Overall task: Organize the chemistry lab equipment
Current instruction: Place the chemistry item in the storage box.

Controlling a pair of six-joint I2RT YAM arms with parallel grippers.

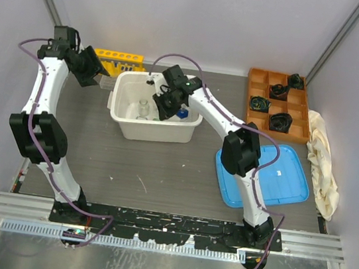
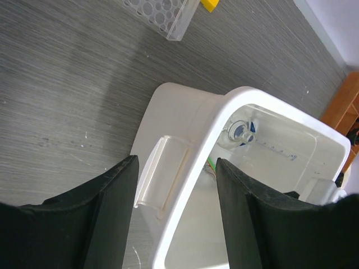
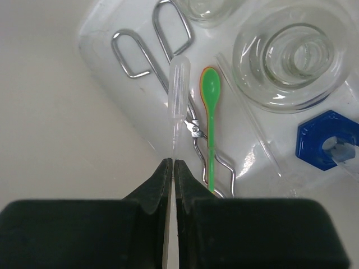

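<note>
My right gripper [image 3: 173,161] is down inside the white bin [image 1: 154,133], shut on the thin stem of a clear plastic pipette [image 3: 178,87]. Beside the pipette lie the green spatula [image 3: 211,106] and the metal tongs [image 3: 147,53]. A clear glass flask [image 3: 291,53] and the blue-based cylinder [image 3: 327,140] sit to their right. My left gripper [image 2: 176,188] is open, in the air to the left of the bin. The yellow rack [image 1: 118,56] and the clear plastic rack [image 2: 162,14] stand behind the bin.
An orange compartment tray [image 1: 265,80] with black objects sits at the back right. A cream cloth [image 1: 323,163] lies along the right edge. A blue tray [image 1: 280,182] rests on the table right of the bin, by the right arm.
</note>
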